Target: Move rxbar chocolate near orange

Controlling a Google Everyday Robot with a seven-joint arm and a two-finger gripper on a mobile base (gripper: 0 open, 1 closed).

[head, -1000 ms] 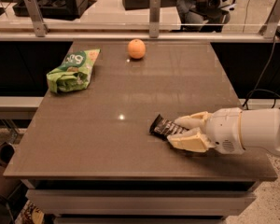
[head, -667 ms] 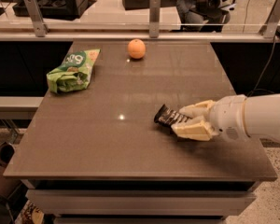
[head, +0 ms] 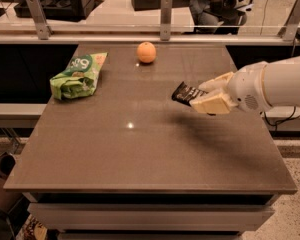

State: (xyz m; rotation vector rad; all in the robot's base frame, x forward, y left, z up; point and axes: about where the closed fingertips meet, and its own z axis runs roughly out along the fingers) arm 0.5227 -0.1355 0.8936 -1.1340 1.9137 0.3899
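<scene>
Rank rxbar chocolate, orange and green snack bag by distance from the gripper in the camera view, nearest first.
1. rxbar chocolate: clamped in the gripper, over the right side of the table.
2. orange: near the far edge, beyond the gripper and to its left in the picture.
3. green snack bag: at the left side of the picture, farthest.

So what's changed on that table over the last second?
The tool, shut on the rxbar chocolate, has carried it up and farther back over the table, toward the orange. It already held the bar a second ago. The orange and the green snack bag have not moved.
</scene>
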